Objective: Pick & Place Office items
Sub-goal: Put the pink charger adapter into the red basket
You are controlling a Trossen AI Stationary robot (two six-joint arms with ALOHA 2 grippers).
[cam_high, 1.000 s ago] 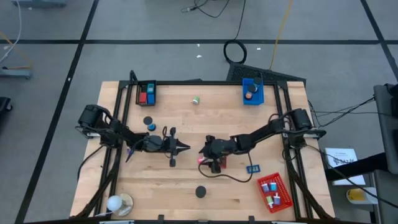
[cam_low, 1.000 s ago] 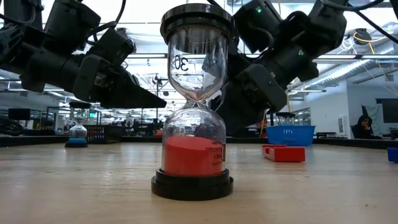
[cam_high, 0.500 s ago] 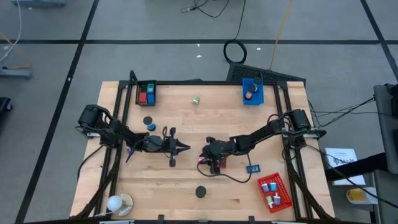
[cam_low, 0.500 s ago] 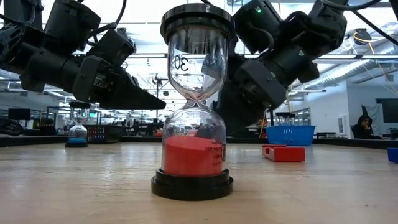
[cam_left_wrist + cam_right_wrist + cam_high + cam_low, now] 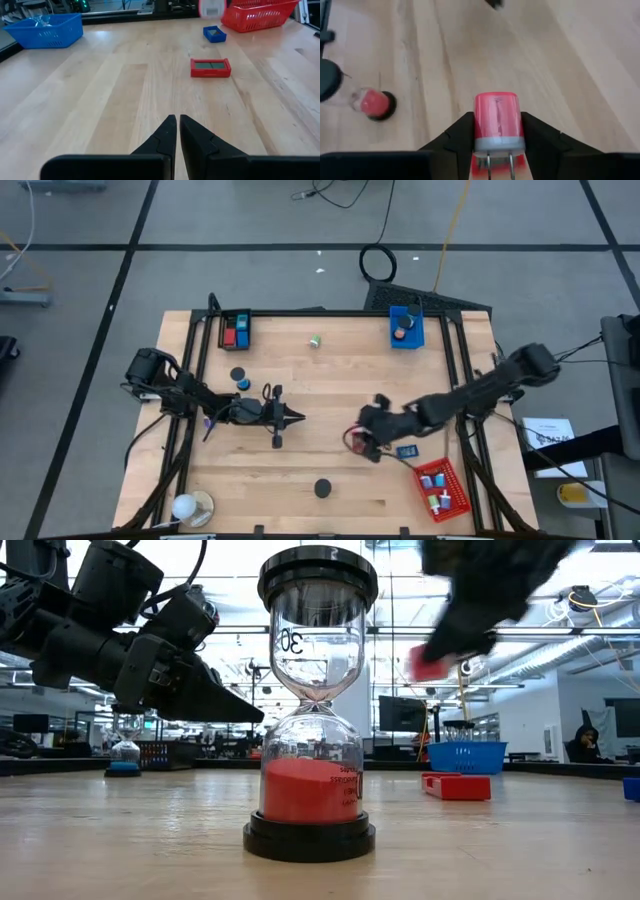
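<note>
Lower right of centre in the high view, we see the right gripper (image 5: 362,444) clenched on a small red plug-like item (image 5: 498,121), its two metal prongs showing between the dark fingers (image 5: 462,136). It is lifted clear of the wooden table (image 5: 330,380), near the red tray (image 5: 442,489) at the lower right. The left gripper (image 5: 296,417) waits at centre left, fingertips pressed together on nothing. A red-sand hourglass (image 5: 310,705) stands at lower centre. A flat red case (image 5: 210,67) and a small blue case (image 5: 214,33) lie on the wood.

Two dark, jointed arms trailing black cables, each ending in tapered, matte black fingers (image 5: 167,137).
</note>
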